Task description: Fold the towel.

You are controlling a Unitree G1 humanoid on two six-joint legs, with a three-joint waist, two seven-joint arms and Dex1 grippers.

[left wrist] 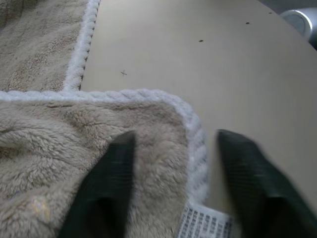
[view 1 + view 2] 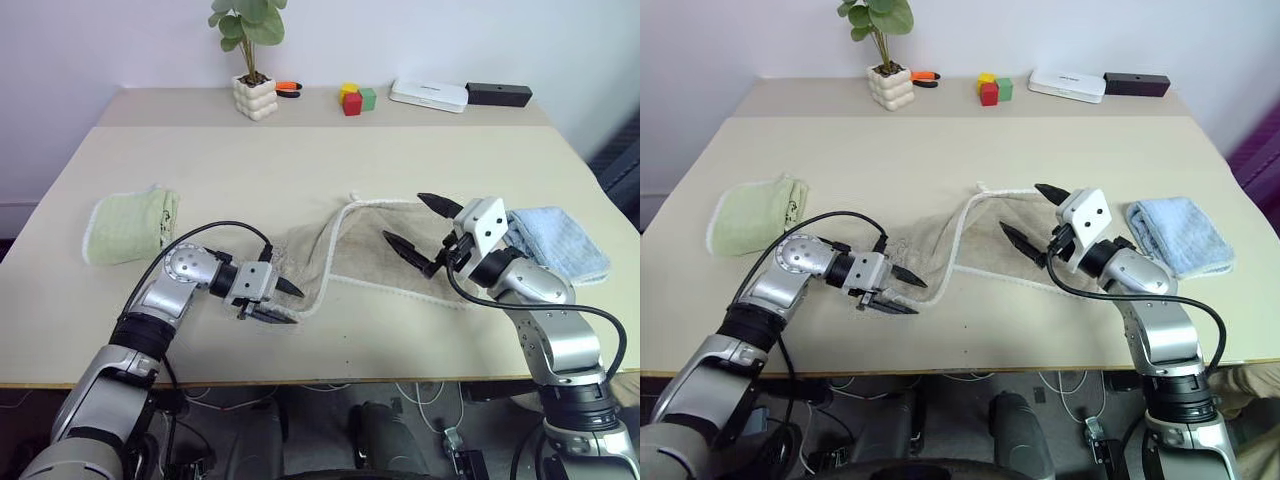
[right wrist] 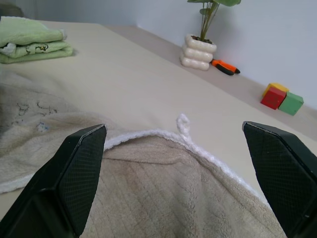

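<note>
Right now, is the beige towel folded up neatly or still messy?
Still messy. The towel lies loosely on the table, one corner flopped over itself with its white corded edge looping across, unlike the neatly folded green towel.

Head pair: high, looking forward and down over counter (image 2: 300, 160), sharing all of it. Left wrist: very close over towel (image 1: 59, 148) corner. Right wrist: low, level across towel toward plant (image 3: 200, 47), blocks (image 3: 282, 97).

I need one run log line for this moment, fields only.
towel: partly folded | left gripper: fingers astride towel corner | right gripper: open above towel
</note>
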